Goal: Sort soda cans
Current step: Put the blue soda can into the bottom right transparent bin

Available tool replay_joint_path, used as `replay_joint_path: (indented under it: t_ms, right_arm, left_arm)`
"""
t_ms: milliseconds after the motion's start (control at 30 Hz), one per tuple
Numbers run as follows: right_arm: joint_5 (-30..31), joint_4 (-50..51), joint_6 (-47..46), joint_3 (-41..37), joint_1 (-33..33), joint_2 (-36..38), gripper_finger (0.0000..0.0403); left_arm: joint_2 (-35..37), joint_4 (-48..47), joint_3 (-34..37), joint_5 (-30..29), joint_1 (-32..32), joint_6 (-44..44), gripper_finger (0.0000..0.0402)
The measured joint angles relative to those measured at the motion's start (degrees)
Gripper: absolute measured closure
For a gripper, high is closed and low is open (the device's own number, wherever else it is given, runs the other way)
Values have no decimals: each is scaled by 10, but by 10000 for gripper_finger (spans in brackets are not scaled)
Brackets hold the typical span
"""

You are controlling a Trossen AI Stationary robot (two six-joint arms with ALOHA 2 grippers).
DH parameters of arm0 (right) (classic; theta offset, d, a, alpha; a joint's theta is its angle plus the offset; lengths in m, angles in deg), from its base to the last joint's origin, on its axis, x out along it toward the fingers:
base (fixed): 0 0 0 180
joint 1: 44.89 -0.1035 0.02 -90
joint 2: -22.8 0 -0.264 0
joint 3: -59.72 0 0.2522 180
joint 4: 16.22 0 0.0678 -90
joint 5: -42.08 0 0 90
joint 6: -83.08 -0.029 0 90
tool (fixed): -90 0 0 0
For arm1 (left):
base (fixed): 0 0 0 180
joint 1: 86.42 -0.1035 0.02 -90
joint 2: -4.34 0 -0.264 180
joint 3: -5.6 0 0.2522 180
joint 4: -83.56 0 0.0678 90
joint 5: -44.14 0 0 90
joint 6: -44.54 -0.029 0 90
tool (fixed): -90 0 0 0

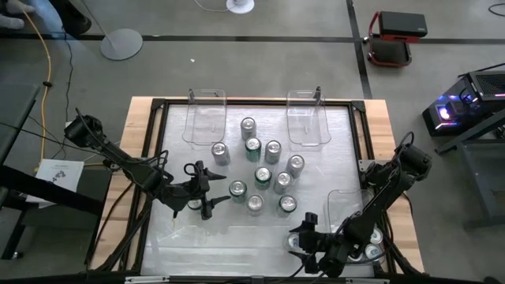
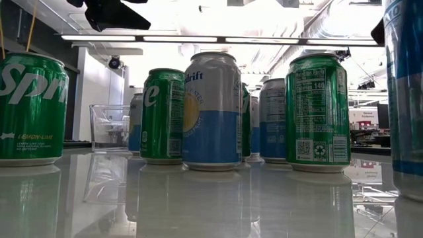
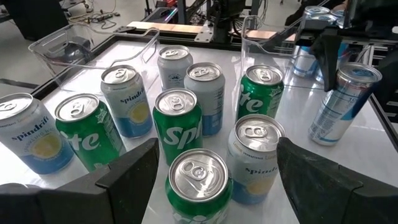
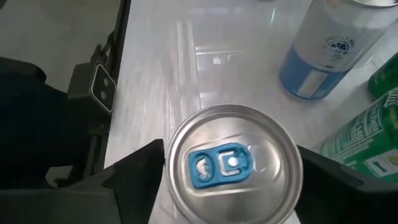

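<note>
Several soda cans stand upright on their bases in a cluster [image 1: 264,170] at mid-table, green and silver-blue [image 3: 180,118]. My left gripper [image 1: 207,191] is open at the cluster's left side. Its fingers point at the nearest green can [image 3: 199,180] from above without touching it. My right gripper [image 1: 308,230] is near the table's near edge, closing on a silver-blue can with a blue tab [image 4: 230,165]. This can shows tilted in the left wrist view [image 3: 345,102] and at the low view's right edge [image 2: 406,99]. My right gripper has the silver-blue can between its two fingers [image 4: 143,171], one on each side of the wall just below the top rim [image 4: 174,186]. The fingers come from above, slanting down. The can sits tilted between the fingers [image 3: 339,109]. Whether its base touches the table, I cannot tell.
Two clear plastic bins stand at the far edge [image 1: 205,118] [image 1: 309,118]. A third bin [image 1: 347,207] sits at the right near corner with cans in it [image 1: 371,241]. The table has a dark raised frame [image 1: 154,158]. Bare tabletop lies along the near left [image 1: 221,237].
</note>
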Motion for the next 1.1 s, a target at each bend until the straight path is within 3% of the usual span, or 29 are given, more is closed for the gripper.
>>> replay_joint_path:
  t_ms: [200, 567, 800, 1100]
  right_arm:
    - [9, -1, -14, 0, 0, 2, 181]
    - [80, 57, 11, -1, -40, 134, 185]
    - [137, 227, -66, 0, -82, 244, 185]
    - [104, 497, -275, 0, -109, 287, 185]
  left_arm:
    - [0, 0, 0, 0, 0, 1, 99]
    - [0, 0, 0, 0, 0, 1, 99]
    - [0, 0, 0, 0, 0, 1, 99]
    - [0, 0, 0, 0, 0, 1, 99]
